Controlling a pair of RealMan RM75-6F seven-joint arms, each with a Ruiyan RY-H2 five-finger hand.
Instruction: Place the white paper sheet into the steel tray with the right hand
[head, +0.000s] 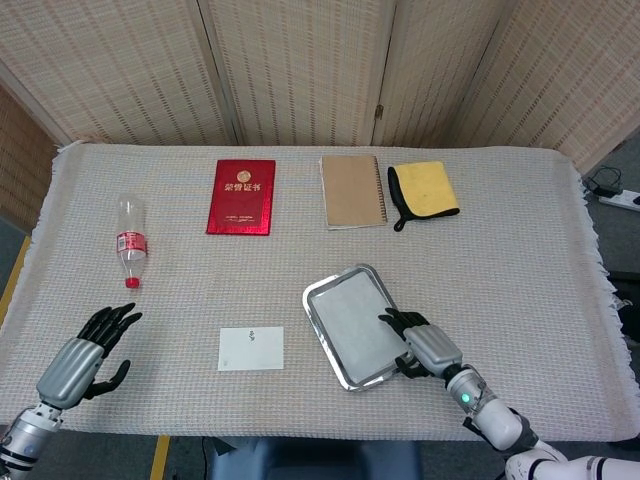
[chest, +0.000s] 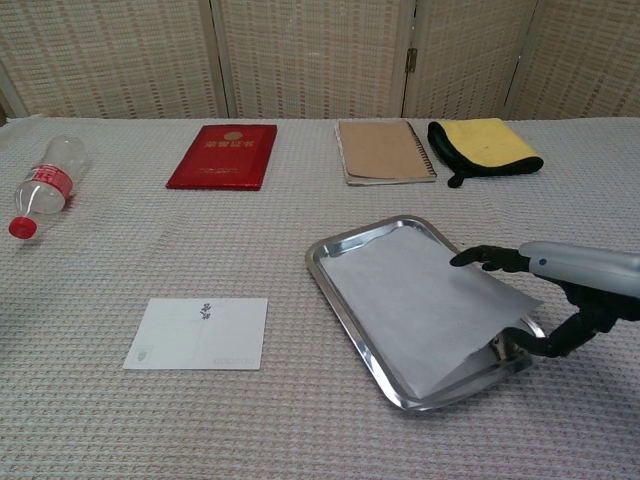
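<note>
The steel tray (head: 318, 332) lies at the near middle of the table, angled, and the white paper sheet (head: 350, 318) lies in it. In the chest view the white paper sheet (chest: 420, 300) covers most of the steel tray (chest: 372, 229), with its right edge raised over the rim. My right hand (head: 420, 345) pinches that edge: in the chest view the right hand (chest: 560, 295) has fingers on top of the sheet and its thumb beneath it. My left hand (head: 85, 355) rests at the near left with fingers spread, holding nothing.
A white card (head: 251, 348) lies left of the tray. A plastic bottle (head: 130, 240) lies on its side at the left. Along the back lie a red booklet (head: 241, 196), a brown notebook (head: 352, 190) and a yellow cloth (head: 425, 190).
</note>
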